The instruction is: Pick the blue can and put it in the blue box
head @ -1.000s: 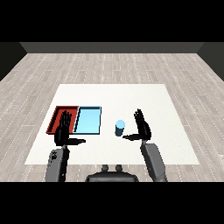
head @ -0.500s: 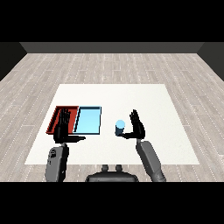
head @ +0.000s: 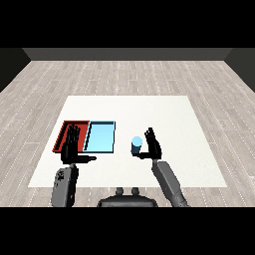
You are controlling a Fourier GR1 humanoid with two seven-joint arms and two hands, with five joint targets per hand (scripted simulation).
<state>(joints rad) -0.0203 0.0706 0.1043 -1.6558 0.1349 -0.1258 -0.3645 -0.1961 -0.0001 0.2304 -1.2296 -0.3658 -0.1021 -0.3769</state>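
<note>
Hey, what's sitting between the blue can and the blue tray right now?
Nothing: in the head view only bare white table separates the blue can from the blue tray.

The left hand (head: 71, 147) sits at the lower left of the frame, fingers straight and pointing up the picture, thumb stuck out sideways toward the middle. The right hand (head: 152, 146) stands just right of centre (its grey forearm slanting in from the lower right), fingers upright and spread, thumb reaching left, closed on nothing.
</note>
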